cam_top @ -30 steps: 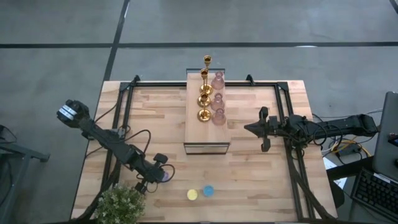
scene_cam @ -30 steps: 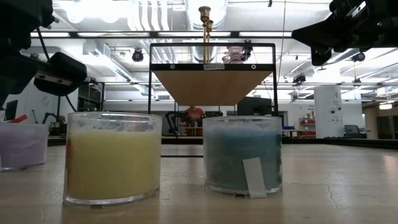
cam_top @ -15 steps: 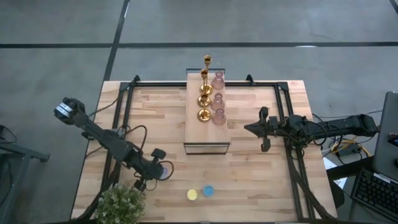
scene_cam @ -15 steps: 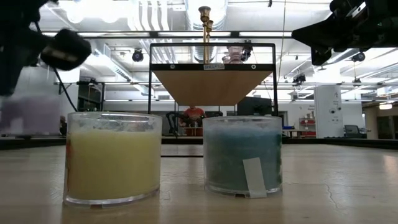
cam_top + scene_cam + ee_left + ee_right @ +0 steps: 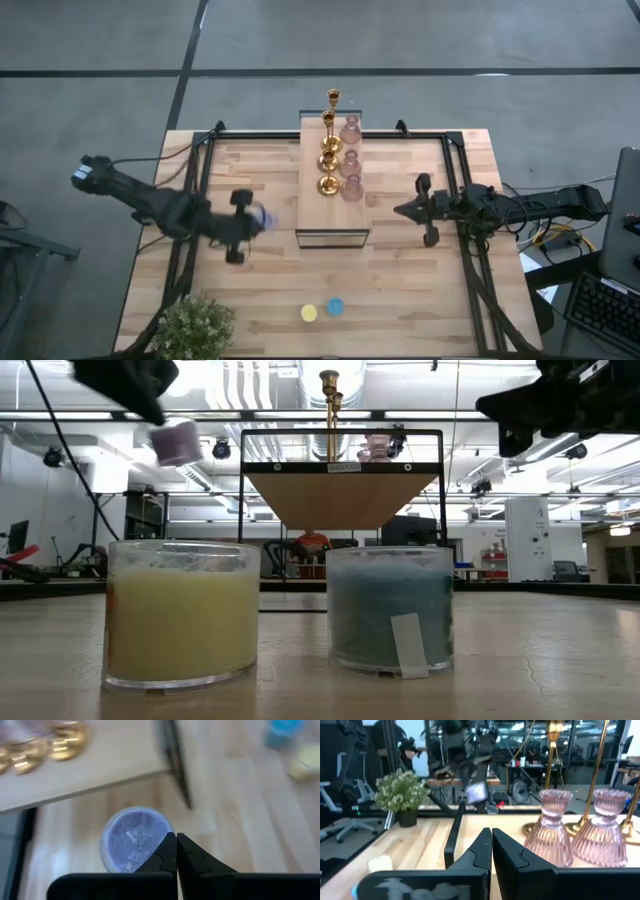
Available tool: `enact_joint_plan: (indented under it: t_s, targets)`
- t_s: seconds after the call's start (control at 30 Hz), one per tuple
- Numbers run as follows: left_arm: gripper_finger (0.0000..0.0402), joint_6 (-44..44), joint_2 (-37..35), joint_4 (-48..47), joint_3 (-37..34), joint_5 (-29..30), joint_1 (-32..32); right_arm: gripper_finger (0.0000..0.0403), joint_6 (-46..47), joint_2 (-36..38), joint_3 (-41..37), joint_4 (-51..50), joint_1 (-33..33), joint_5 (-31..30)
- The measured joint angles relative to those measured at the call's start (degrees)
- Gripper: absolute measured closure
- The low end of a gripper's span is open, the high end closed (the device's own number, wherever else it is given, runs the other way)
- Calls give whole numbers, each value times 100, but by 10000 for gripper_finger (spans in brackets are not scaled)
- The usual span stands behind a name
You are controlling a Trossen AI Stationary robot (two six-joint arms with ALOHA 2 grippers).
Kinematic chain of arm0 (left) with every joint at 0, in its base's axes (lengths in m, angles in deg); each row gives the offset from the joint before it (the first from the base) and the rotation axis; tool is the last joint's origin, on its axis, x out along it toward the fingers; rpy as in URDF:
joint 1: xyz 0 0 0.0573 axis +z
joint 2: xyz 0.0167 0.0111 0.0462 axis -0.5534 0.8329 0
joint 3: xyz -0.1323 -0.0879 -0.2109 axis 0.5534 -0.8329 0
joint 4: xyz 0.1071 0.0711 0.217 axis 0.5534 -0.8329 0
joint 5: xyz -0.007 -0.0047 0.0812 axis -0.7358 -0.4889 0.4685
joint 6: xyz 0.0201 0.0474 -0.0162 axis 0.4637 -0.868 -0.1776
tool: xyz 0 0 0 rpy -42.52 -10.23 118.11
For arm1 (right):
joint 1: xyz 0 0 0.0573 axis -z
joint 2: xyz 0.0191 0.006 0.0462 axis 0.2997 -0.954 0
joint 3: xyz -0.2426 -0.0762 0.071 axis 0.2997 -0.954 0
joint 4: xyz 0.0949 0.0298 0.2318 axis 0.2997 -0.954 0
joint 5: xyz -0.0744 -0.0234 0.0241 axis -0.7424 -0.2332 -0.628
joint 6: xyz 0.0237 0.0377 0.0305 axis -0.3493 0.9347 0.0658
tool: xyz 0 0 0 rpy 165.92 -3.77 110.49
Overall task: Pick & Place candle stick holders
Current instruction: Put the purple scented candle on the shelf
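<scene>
Left end effector (image 5: 240,222) is clamped on the purple cup (image 5: 258,216), carried above the counter (image 5: 400,290) just left of the wood block (image 5: 330,185). Right end effector (image 5: 424,210) waits, seemingly closed. Next: carry it on toward the block's far end, on its left side.

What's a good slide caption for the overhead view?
Left gripper carries the purple cup toward the wooden block holding gold and pink holders; right gripper waits beside it.

Robotics lab: ceiling ducts (image 5: 250,385), office chair (image 5: 342,815).
</scene>
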Motion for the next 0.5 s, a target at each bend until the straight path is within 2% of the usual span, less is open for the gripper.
enact_joint_plan:
  t_s: [0.17,0.33,0.43,0.5]
  targets:
    - [401,-207,-110,46,270,-137,1326,394,4,-11,-11,-247,0,-19]
    - [401,-594,202,282,669,-632,2855,394,103,-8,-11,-231,3,-148]
    - [401,-992,479,437,1077,-1232,3693,394,109,-9,-11,-231,3,-147]
    - [401,-1095,746,445,1378,-1929,4261,394,98,-11,-11,-234,2,-147]
